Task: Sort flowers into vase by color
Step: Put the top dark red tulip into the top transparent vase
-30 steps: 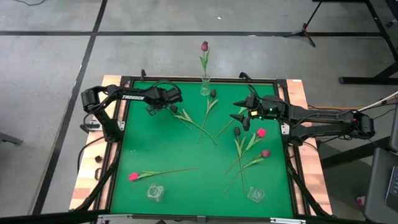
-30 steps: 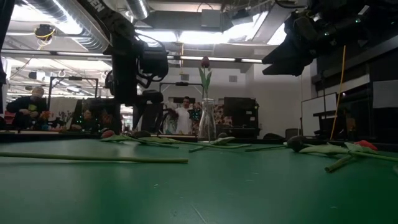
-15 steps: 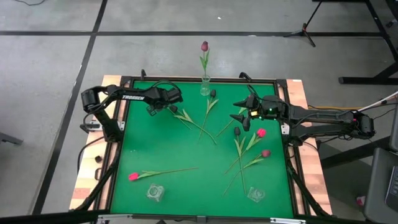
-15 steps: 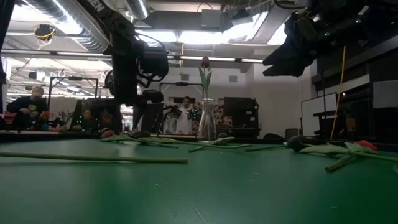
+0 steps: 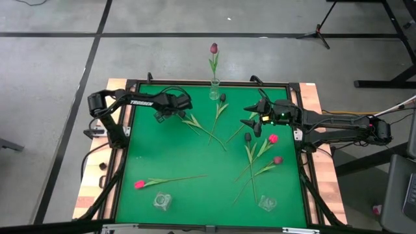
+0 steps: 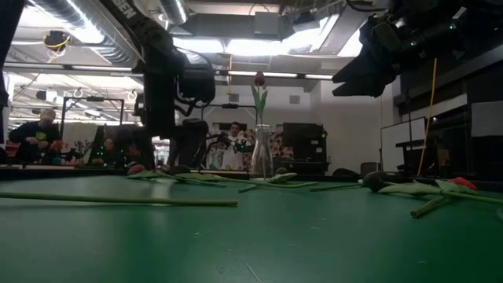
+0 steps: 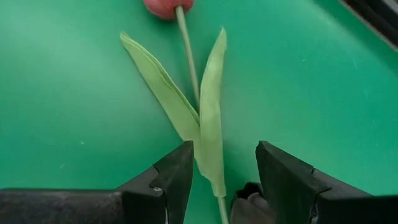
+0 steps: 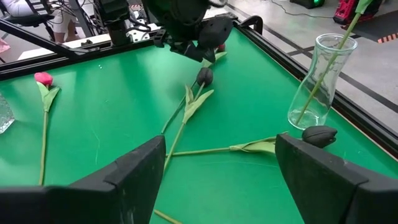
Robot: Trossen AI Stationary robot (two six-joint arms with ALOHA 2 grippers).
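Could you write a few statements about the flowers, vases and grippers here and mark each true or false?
1. The vase at the table's far edge holds one tulip. True.
2. The left gripper is shut on a stem. False: its jaws are open, astride a stem with leaves lying on the mat.
3. The two vases at the near edge hold flowers. False: both are empty.
4. The right gripper is open and holds nothing. True.
5. A pink tulip lies near the mat's front left. True.
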